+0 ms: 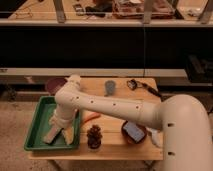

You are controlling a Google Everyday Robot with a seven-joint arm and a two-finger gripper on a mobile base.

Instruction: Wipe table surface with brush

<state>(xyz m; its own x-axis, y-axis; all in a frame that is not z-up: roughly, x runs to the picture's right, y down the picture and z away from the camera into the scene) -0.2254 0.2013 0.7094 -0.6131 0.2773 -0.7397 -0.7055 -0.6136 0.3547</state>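
The brush (133, 84) lies at the back right of the table surface (112, 107), its round dark head to the left and its thin black handle running out to the right. My white arm crosses the table from the right and bends down at the left. My gripper (59, 138) hangs over the green tray, far to the left and front of the brush. Its pale fingers (50, 136) stand apart, open, with nothing between them.
A green plastic tray (34, 131) fills the table's left end. At the back stand a purple bowl (54, 84) and a grey cup (110, 87). A carrot (91, 117), a pinecone (94, 136) and a red bowl (133, 133) lie near the front.
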